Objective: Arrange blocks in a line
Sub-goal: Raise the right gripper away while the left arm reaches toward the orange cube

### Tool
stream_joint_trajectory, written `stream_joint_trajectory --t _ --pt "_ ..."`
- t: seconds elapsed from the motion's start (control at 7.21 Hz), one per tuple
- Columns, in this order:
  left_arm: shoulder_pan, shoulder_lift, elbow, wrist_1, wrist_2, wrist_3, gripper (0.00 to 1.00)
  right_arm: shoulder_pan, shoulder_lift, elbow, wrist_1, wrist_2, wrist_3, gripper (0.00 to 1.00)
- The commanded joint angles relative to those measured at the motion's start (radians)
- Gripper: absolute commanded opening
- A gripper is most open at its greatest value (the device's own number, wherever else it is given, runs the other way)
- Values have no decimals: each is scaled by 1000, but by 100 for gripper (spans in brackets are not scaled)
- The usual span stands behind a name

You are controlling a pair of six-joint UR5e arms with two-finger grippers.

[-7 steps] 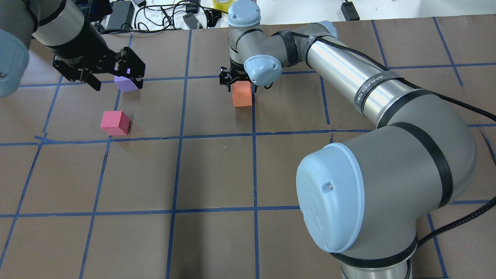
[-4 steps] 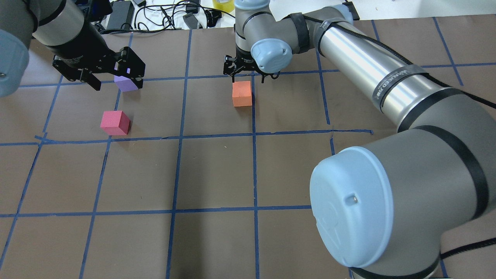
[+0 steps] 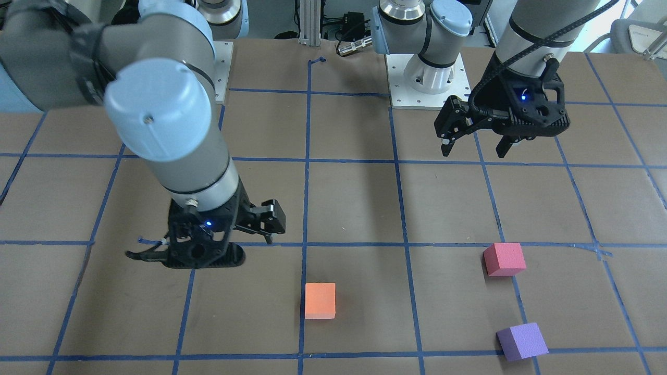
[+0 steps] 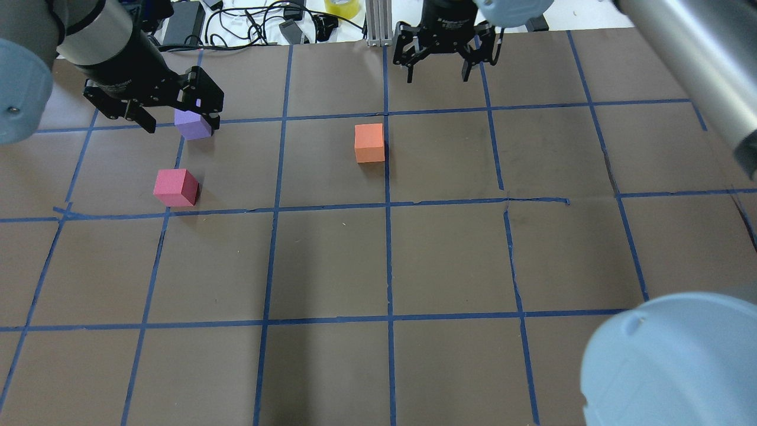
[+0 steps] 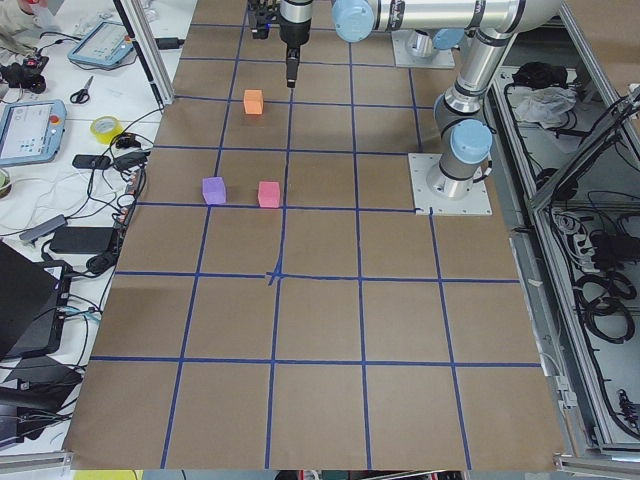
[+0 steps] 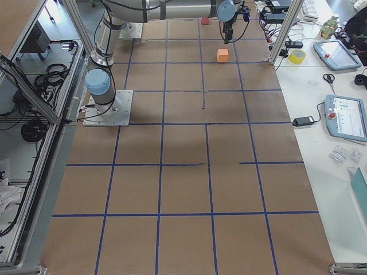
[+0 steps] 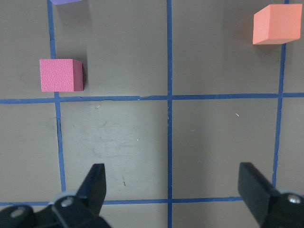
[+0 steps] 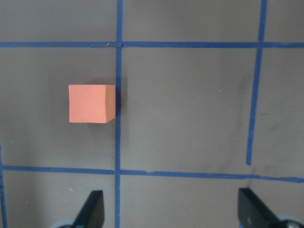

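1. Blocks: three lie on the table (image 4: 331,260), each flat on one face and none touching another. They do not form one row.
2. The orange block (image 4: 369,142) sits in the upper centre of the overhead view, with its right side just beside a vertical tape line (image 4: 388,248). It is well apart from the other two.
3. The pink block (image 4: 175,187) sits at the left of that view, just above a horizontal tape line and near a crossing.
4. The purple block (image 4: 193,125) sits just above the pink one, in the upper left, turned a little askew to the grid. The left gripper partly covers it in the overhead view.
5. The left gripper (image 3: 474,150) hangs in the upper right of the front view with its fingers spread wide and pointing down at bare table. The pink and purple blocks lie well below it in that frame. Its wrist view shows pink in the upper left, orange in the upper right, a sliver of purple at the top edge, and two fingertips far apart along the bottom.
6. The right gripper (image 4: 437,76) hangs at the top centre of the overhead view, fingers spread, with the orange block well apart to its lower left. Its wrist view shows orange left of centre and the fingertips at the bottom corners.
7. Cables (image 4: 248,23) and a yellow tape roll (image 4: 342,7) lie beyond the table's far edge, along the top of the overhead view.
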Motion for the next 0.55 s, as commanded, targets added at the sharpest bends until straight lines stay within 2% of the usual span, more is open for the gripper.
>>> stream_joint_trajectory --t 0.0,0.28,0.42 --pt "-38 -39 8 67 -8 -71 100 -60 -146 68 112 -64 -95 100" --pt "-121 -129 11 232 -28 -97 100 -94 -299 235 97 -64 -106 91" --pt "-140 -184 14 242 -63 -152 100 -138 -370 300 62 -57 -152 91"
